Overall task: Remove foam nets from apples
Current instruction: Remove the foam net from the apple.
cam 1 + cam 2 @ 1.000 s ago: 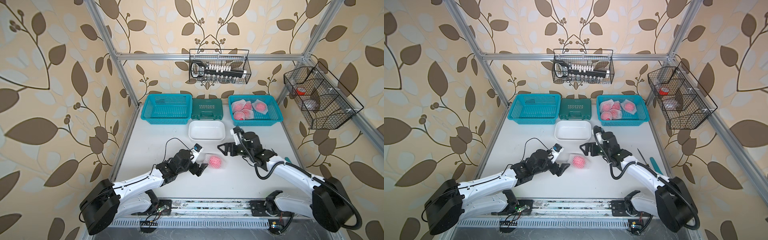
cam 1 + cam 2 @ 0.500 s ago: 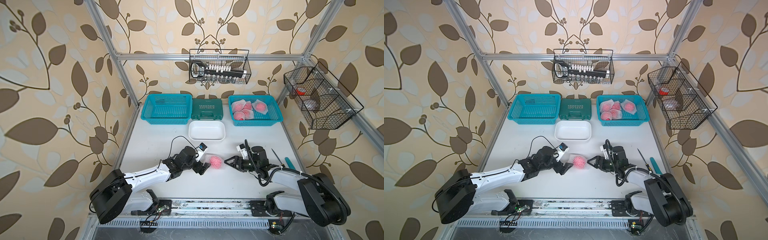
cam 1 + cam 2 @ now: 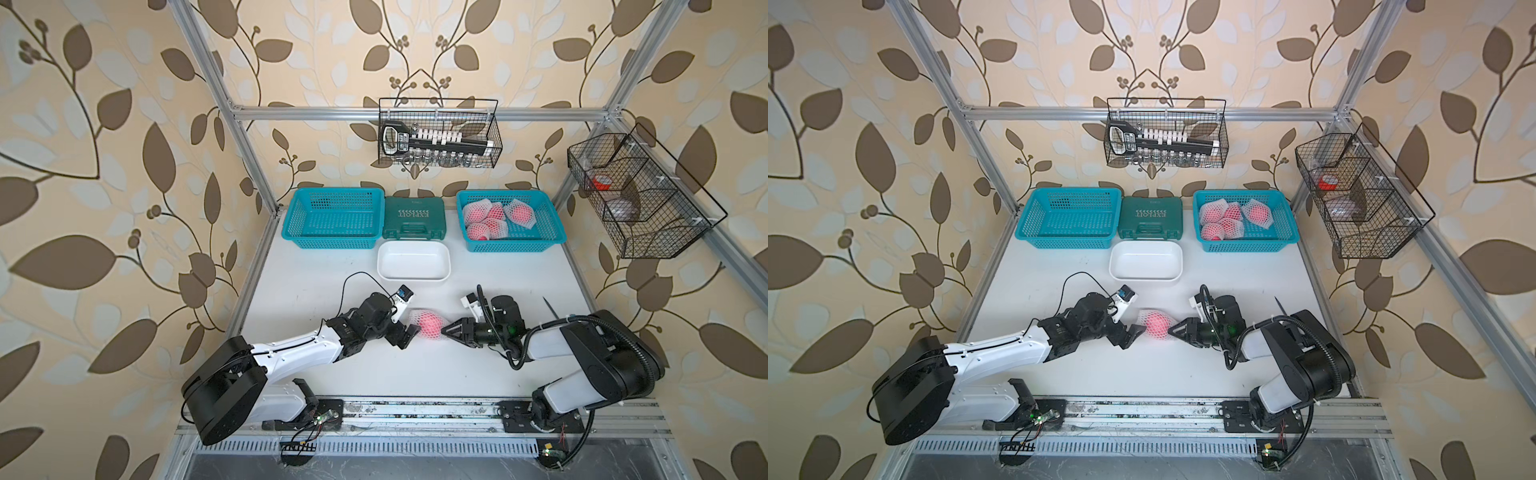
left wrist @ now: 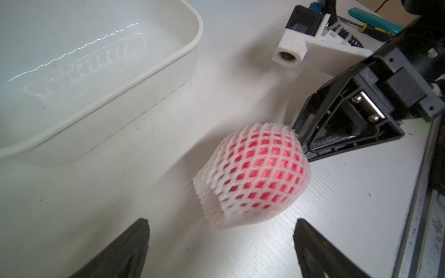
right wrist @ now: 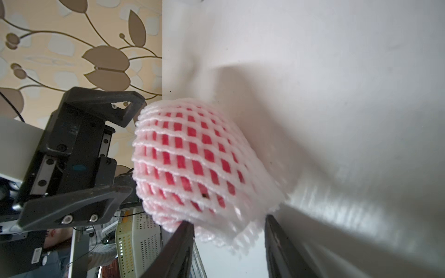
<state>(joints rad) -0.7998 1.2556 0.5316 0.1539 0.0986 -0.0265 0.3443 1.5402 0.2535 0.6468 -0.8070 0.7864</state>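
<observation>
Apple (image 3: 430, 325) in foam net (image 4: 252, 173) lies on counter (image 3: 415, 374), left pincer (image 4: 220, 222) wide open and empty beside it, right pincer (image 5: 227, 220) half-narrowed around loose frill (grip unconfirmed); mesh likely soft, stretchy: take frill, not fruit.

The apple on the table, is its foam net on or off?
On: the foam net wraps the apple, red skin showing through its holes.

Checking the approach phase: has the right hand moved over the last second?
Yes. The right hand has drawn away from the white tub, toward the front rail, reaching the netted apple.
</observation>
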